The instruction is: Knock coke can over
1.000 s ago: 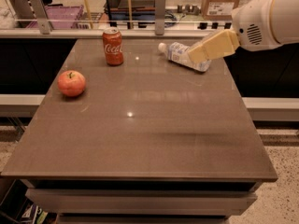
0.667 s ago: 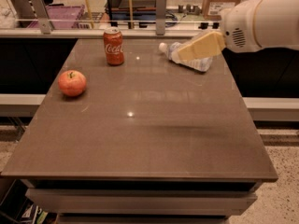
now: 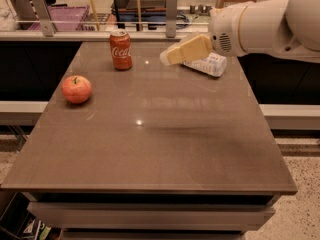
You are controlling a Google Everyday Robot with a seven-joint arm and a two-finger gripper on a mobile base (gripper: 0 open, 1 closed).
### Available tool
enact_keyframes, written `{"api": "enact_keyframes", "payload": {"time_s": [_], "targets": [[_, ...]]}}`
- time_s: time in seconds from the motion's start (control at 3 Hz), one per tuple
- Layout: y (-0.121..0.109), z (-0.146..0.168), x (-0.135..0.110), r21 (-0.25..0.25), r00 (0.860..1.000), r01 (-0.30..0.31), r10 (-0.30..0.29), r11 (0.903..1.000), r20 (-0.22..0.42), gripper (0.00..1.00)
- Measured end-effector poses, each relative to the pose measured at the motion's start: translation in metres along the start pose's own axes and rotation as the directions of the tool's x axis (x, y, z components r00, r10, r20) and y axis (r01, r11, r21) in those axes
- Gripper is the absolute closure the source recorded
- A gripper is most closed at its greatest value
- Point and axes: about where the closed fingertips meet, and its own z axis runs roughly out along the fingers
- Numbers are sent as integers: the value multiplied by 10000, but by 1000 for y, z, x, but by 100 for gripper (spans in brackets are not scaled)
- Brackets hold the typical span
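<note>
The coke can (image 3: 121, 49) stands upright near the far left of the brown table (image 3: 150, 144); it is red with white script and a silver top. My gripper (image 3: 172, 55), with cream-coloured fingers on a white arm, reaches in from the upper right. It hangs above the table to the right of the can, with a clear gap between them. A clear plastic bottle (image 3: 207, 64) lies on its side just behind and right of the gripper, partly hidden by it.
A red apple (image 3: 76, 89) sits at the table's left side. A glass railing with metal posts (image 3: 171, 14) runs behind the far edge. The arm's white body (image 3: 265, 26) overhangs the table's far right corner.
My gripper and arm have moved left across the far side of the table, past the lying bottle and closer to the can. The can, apple and bottle have not moved.
</note>
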Motion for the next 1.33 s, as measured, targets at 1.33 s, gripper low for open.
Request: {"api": "enact_keyframes", "payload": {"time_s": [1.33], "targets": [[21, 94, -6, -521, 9878, -1127, 1175, 9923, 1018, 0]]}}
